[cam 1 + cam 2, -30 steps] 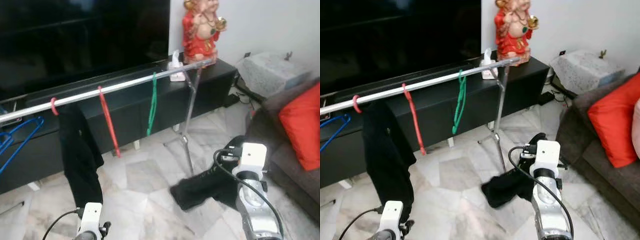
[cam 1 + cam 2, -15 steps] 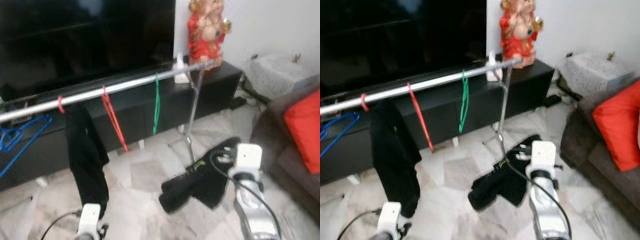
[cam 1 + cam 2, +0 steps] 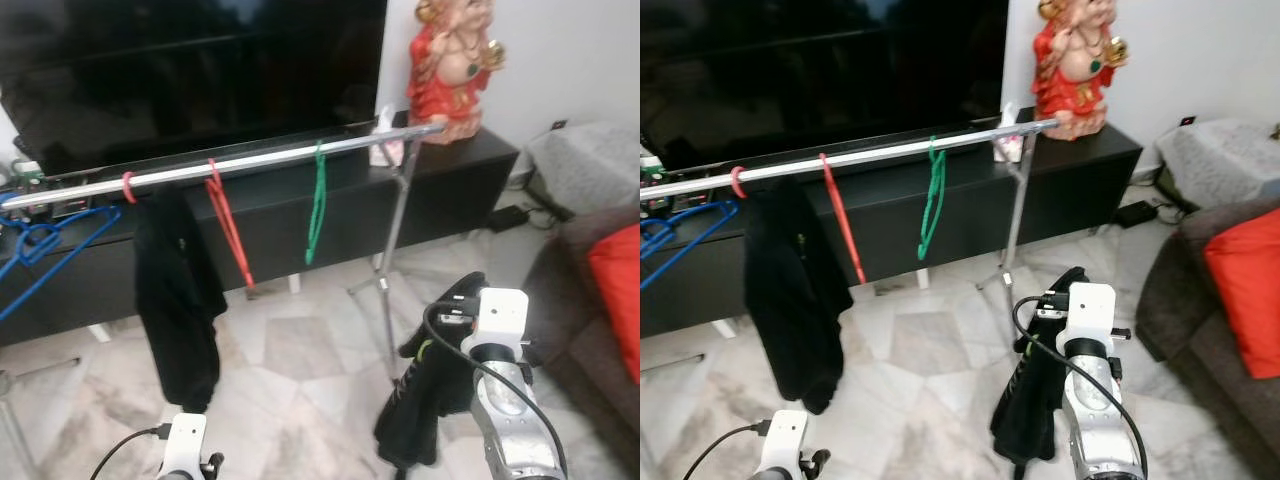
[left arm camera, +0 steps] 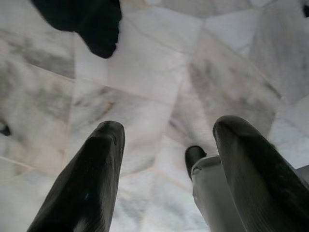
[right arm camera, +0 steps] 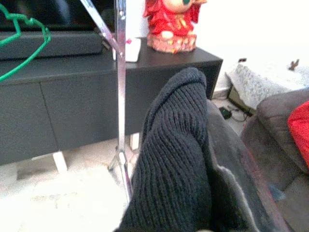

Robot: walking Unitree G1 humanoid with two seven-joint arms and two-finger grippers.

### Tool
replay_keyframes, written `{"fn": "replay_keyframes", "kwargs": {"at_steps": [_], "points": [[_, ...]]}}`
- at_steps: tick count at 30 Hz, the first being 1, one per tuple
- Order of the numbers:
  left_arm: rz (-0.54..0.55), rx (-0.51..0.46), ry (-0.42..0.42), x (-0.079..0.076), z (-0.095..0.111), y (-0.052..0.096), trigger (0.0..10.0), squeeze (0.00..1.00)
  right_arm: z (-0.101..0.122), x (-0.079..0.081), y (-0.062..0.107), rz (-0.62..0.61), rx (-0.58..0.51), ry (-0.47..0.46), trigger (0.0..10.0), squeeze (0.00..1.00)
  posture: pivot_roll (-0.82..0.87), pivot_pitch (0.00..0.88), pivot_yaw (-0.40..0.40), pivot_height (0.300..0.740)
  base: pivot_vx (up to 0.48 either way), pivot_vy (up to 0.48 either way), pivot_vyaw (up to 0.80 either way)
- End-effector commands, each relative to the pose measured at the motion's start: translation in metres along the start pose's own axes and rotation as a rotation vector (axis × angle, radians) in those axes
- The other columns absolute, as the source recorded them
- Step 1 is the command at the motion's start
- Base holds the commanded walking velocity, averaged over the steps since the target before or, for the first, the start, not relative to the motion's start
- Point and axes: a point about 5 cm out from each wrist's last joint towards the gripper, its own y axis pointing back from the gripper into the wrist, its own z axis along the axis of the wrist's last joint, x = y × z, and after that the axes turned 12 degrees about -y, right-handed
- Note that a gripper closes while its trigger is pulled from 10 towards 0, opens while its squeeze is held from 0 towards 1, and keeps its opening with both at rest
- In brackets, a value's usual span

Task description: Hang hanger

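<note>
We hold black garment (image 3: 1032, 395) in right gripper (image 3: 455, 330), jaws hidden, grip state unclear; left gripper (image 4: 166, 145) spread, idle. Risk: garment slips before reaching rail (image 3: 260, 160).

The right arm is reaching forward and up, its wrist raised in front of the body, with the right gripper (image 5: 203, 193) wrapped in dark knit cloth. The left arm is hanging low, the left gripper (image 4: 166, 159) pointing down with fingers (image 4: 91, 179) spread apart
</note>
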Motion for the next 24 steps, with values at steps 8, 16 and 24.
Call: {"fn": "replay_keyframes", "kwargs": {"at_steps": [8,16,24], "points": [[0.012,0.013,-0.015,0.005,-0.001,0.000,10.0,0.00,0.007,0.007,-0.003,0.037,-0.033,-0.014,10.0,0.00,-0.14,0.000,-0.001,0.727,0.000,-0.359,0.00],[0.033,0.013,-0.005,0.007,-0.001,0.000,10.0,0.00,-0.002,0.007,-0.002,0.055,0.004,-0.008,10.0,0.00,-0.14,0.000,-0.001,0.727,0.000,-0.223,0.00],[0.103,-0.136,0.007,0.023,0.031,-0.003,10.0,0.00,-0.033,-0.006,-0.001,0.045,0.153,0.029,10.0,0.00,-0.13,0.000,0.000,0.727,0.000,0.000,0.00]]}}
